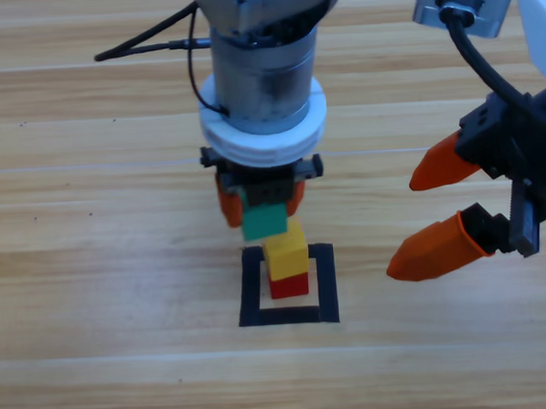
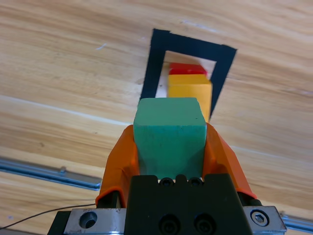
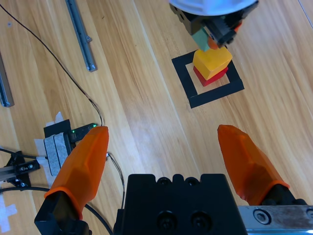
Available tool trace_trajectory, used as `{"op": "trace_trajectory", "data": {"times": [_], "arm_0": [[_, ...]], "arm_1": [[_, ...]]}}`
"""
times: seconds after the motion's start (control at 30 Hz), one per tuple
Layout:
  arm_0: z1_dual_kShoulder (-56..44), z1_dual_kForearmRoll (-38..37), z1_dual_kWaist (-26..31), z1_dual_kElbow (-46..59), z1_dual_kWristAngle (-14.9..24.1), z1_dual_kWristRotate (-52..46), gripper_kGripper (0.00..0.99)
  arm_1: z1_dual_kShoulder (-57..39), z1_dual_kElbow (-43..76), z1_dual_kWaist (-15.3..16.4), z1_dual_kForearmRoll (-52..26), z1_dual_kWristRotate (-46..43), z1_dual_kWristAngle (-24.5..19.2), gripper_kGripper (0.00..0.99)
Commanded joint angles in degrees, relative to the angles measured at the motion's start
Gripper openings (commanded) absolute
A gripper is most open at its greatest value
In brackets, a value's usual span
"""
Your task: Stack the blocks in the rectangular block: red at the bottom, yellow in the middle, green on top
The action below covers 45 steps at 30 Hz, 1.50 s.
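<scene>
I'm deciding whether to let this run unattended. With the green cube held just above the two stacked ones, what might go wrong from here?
1. The green cube, clamped in the left pincer, sits off-centre from the yellow cube; released so, it may land on an edge and fall.
2. The left pincer's fingers hang close to the stack; lowering could nudge yellow off the red cube and out of the black tape square.

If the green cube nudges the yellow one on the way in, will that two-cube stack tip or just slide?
Probably tips or shears rather than sliding whole. The yellow cube sits slightly offset on the red cube, nothing locking them, so a side push likely shifts yellow off. The faces look smooth and rigid. The green cube, clamped in the left gripper, should descend from above, not sideways.
</scene>
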Motion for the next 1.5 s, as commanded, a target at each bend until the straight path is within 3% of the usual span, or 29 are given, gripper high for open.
{"op": "trace_trajectory", "data": {"times": [0.03,1.43,1.5], "arm_0": [[3.1,0.4,-1.4,-1.4,-0.4,-0.3,0.0],[9.2,0.4,-1.4,-4.7,-0.9,0.1,0.0],[8.9,0.4,-1.4,-4.1,-0.8,0.1,0.035]], "arm_1": [[1.5,-0.1,1.4,0.9,-0.3,-0.3,0.986],[0.4,0.3,1.4,1.0,-0.5,-0.2,0.986],[0.4,0.2,1.4,1.0,-0.5,-0.1,0.986]]}}
